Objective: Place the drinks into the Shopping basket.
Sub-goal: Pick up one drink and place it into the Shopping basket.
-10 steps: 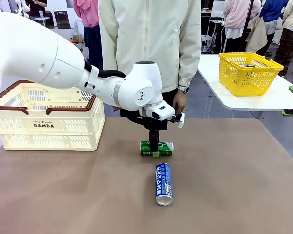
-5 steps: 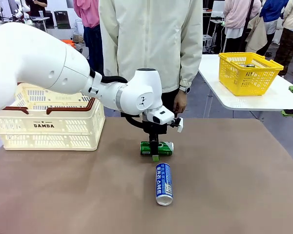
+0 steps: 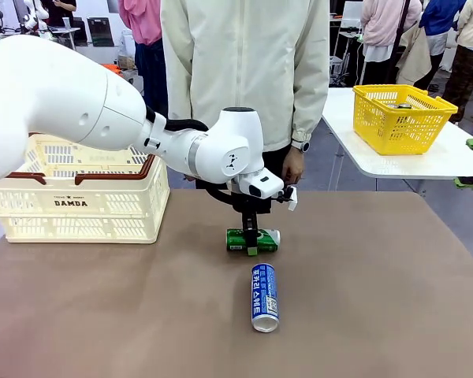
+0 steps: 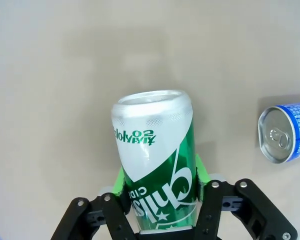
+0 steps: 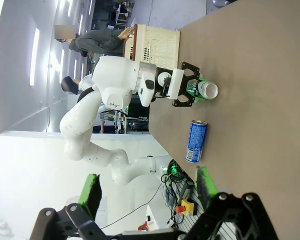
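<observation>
Left hand (image 4: 160, 175): pointed down at the desk (image 3: 378, 276), with one green pad on each flank of the green can (image 4: 155, 150). In the left wrist view both pads looked pressed on the can wall, so I logged it as grasping the can.

The can lay on its side directly under the hand, resting on the desk and not lifted. Its long axis ran crosswise to the line between the two fingers, so the hand closed across the girth. The grip sat near the middle, and the silver end stuck out beyond the pads.

Blue can (image 3: 265, 297): also on its side, near the left hand on the robot's side of it and apart from the green can. Its axis lay roughly square to the green one.

Basket (image 3: 79, 205): well apart from the left hand, off to the robot's left, with its open top higher than the grasped can.

Judgement: the carry calls for a lift first, then a sweep left over the rim. With the grip near the middle the can is unlikely to tip in the pads.

Right hand (image 5: 147, 192): released, pads wide with nothing between them, held well apart from both cans. The left arm was the nearer one.
</observation>
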You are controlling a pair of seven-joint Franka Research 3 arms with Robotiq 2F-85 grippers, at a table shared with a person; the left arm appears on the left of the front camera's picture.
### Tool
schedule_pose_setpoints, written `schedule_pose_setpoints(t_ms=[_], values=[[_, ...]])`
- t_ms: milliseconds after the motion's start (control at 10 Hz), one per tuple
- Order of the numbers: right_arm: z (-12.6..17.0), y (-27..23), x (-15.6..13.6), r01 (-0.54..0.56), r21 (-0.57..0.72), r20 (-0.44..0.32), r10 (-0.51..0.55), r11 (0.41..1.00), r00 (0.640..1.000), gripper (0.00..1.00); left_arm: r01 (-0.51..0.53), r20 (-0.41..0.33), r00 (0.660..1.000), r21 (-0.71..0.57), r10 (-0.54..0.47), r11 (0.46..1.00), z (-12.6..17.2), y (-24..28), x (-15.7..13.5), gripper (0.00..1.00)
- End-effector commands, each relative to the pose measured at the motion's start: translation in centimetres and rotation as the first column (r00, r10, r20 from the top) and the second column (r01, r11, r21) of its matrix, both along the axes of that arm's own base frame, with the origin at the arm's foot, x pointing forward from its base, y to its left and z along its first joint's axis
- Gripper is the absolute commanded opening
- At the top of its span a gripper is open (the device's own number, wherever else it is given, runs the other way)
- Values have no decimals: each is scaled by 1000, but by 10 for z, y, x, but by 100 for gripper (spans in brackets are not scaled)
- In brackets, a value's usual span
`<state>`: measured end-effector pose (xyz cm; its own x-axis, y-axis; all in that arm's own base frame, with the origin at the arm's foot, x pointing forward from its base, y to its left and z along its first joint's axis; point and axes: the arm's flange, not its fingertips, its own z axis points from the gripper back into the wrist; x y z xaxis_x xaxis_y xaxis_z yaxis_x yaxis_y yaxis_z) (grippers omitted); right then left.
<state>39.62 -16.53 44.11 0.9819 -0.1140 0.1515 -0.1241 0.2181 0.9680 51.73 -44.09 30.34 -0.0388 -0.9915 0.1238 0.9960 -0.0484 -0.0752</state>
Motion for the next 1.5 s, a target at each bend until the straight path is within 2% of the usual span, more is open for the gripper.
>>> schedule_pose_setpoints(t_ms=[0,200,300,400,500,700,800,900,1000,1100,1200,1300,1400], values=[[3,1,-1,-4,3,4,4,1000,1000,100,-25,-3,1000,53,25,998,-4,0,1,0],[3,1,-1,-4,3,4,4,1000,1000,100,-110,21,994,69,109,992,13,11,8,0],[3,1,-1,-4,3,4,4,1000,1000,100,-146,51,988,58,143,988,45,26,13,0],[3,1,-1,-4,3,4,4,1000,1000,100,-152,10,988,55,152,987,67,34,14,0],[3,1,-1,-4,3,4,4,1000,1000,100,-149,9,989,78,149,986,130,59,14,0],[3,1,-1,-4,3,4,4,1000,1000,100,-100,98,991,42,95,994,226,95,12,0],[3,1,-1,-4,3,4,4,1000,1000,100,-109,127,987,68,100,992,260,119,16,0],[3,1,-1,-4,3,4,4,1000,1000,100,-64,151,987,96,49,993,285,150,21,0],[3,1,-1,-4,3,4,4,1000,1000,100,-16,183,983,100,-2,995,300,186,26,0],[3,1,-1,-4,3,4,4,1000,1000,100,-48,168,985,62,37,997,309,233,37,0],[3,1,-1,-4,3,4,4,1000,1000,100,-171,217,961,-28,173,985,312,278,45,0],[3,1,-1,-4,3,4,4,1000,1000,100,-240,227,940,-96,256,966,307,314,49,0],[3,1,-1,-4,3,4,4,1000,1000,100,-282,190,935,-111,299,953,292,340,50,0]])
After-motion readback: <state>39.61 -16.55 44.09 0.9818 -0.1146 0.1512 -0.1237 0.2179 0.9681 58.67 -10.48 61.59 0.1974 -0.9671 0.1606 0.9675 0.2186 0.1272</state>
